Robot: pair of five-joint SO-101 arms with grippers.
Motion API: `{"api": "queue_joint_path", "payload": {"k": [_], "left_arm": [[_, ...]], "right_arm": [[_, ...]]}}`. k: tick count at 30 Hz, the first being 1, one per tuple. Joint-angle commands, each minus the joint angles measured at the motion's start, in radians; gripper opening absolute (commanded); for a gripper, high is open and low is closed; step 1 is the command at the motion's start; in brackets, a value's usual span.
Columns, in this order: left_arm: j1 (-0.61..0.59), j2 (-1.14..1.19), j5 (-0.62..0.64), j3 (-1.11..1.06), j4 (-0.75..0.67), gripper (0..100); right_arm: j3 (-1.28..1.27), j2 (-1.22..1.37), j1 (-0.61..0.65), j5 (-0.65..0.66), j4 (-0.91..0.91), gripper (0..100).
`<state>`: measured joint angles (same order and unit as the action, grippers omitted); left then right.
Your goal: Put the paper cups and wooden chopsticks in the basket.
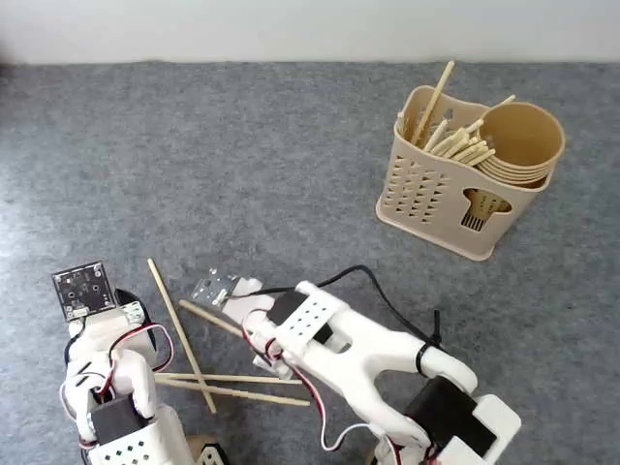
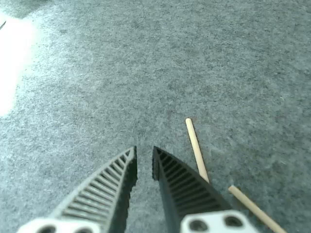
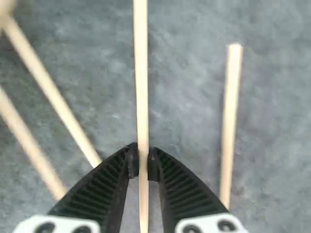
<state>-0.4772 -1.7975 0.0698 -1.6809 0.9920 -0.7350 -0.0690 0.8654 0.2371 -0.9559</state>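
High view looks down over the table (image 1: 242, 145); wrist views sit close above its chopsticks (image 1: 181, 335).

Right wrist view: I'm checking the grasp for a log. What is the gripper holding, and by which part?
A wooden chopstick, pinched partway along its shaft between the tips of the right gripper.

Grey felt-like mat (image 1: 242, 155) spreads near to far, left to right, under everything. Pale wall strip (image 1: 291, 29) runs along its far edge.
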Motion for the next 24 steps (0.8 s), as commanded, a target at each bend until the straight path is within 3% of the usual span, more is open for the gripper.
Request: {"api": "queue_joint_path", "payload": {"k": [1,12,21,24], "left_arm": [[-0.005,-0.002,-0.009,0.007,0.002,5],[-0.005,-0.002,-0.009,0.007,0.002,5],[-0.005,-0.002,-0.009,0.007,0.002,5],[-0.005,-0.002,-0.009,0.007,0.002,5]], "right_arm": [[0.032,-0.107,-0.081,0.005,-0.036,0.8],[0.029,-0.262,-0.222,0.252,-0.268,0.8],[0.029,-0.133,-0.325,0.310,-0.275,1.5],[0.031,-0.128,-0.320,0.305,-0.277,9.5]]}}
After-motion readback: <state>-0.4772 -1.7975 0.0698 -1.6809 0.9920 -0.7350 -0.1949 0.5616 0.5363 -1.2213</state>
